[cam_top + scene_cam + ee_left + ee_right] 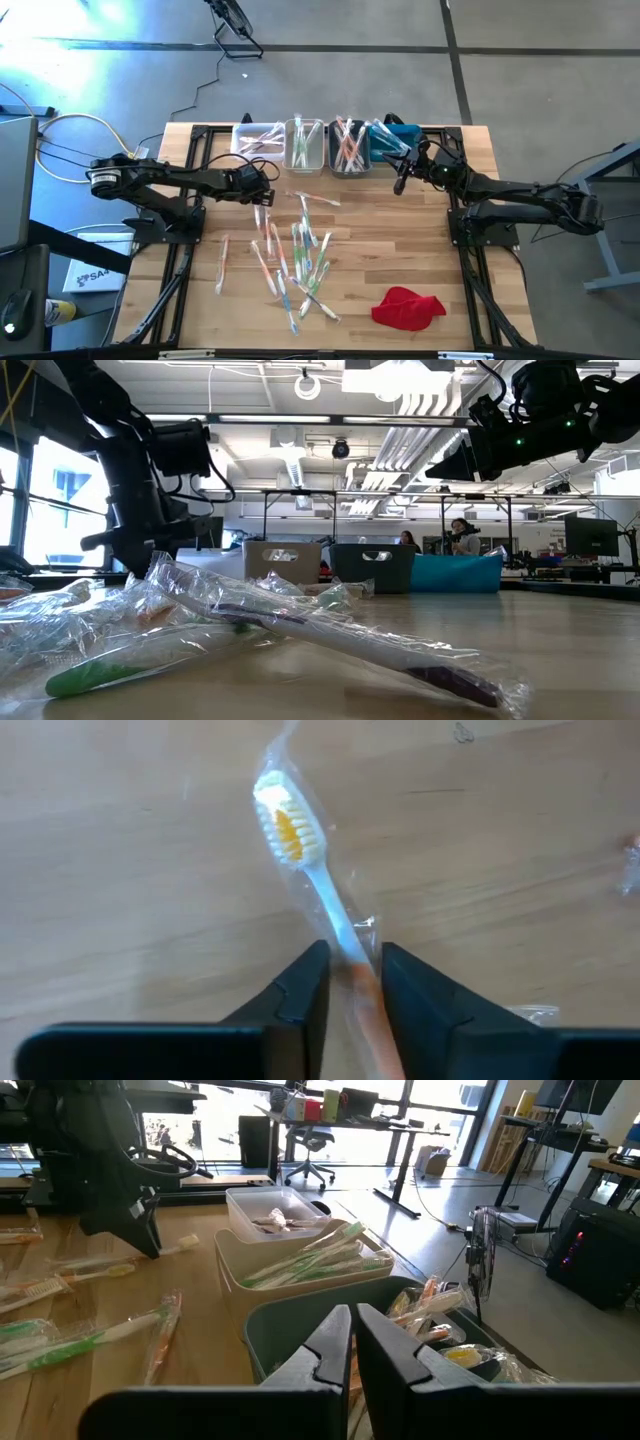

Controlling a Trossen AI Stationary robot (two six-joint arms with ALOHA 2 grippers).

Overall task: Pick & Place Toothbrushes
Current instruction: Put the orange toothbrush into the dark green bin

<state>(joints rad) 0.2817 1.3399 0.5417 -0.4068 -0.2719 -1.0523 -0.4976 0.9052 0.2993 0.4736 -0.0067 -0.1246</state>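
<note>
An orange-handled toothbrush (310, 870) in a clear wrapper is lying flat on the wooden desk (420, 240), on the left-arm side of the row of bins (315, 145) and a little nearer the desk's middle than they are; its white head with orange bristles is pointing away from the left end effector (352, 982), whose two dark fingers (300, 995) are standing on either side of the handle with narrow gaps, so whether they are already pressing it I cannot tell; in the high view this left end effector (258, 190) is sitting low over the desk just in front of the white bin (258, 140). A loose scatter of wrapped toothbrushes (295, 255) with green, blue, pink and orange handles is spreading from there toward the middle of the desk, in front of the bins; more toothbrushes are lying inside the bins, sorted by colour. The right end effector (352, 1342) is hovering above the blue bin's front edge, the fingers together and holding nothing; from above, this right end effector (402, 180) is showing beside the blue bin (395, 140) at the row's right-arm end. A red cloth (408, 306) is lying crumpled near the desk's front edge, well apart from the bins.
</note>
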